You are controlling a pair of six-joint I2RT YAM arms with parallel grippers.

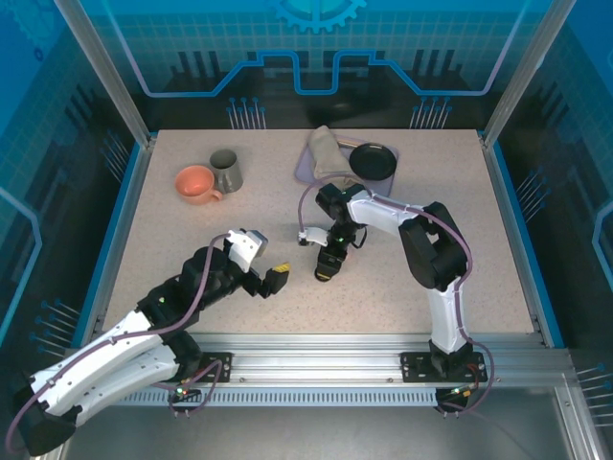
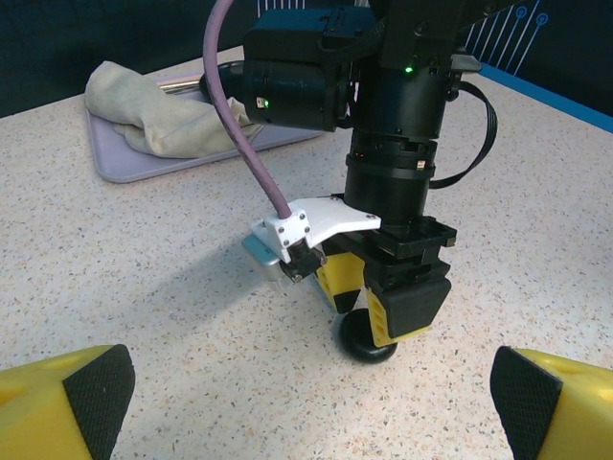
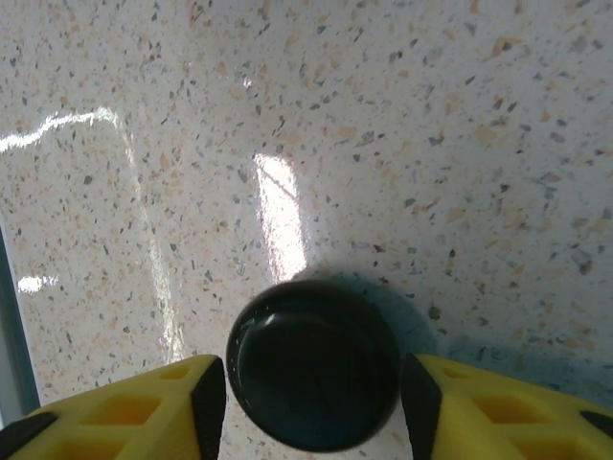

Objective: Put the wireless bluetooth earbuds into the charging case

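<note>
Your right jaws stand parted closely around the round black case on the table; left jaws gape wide.

Black-and-white arms — purple cables, yellow gripper fingers

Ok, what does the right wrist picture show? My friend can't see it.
A round black case lies on a speckled table, framed between the right end effector's two yellow fingers. Whether they touch it is unclear.
</note>
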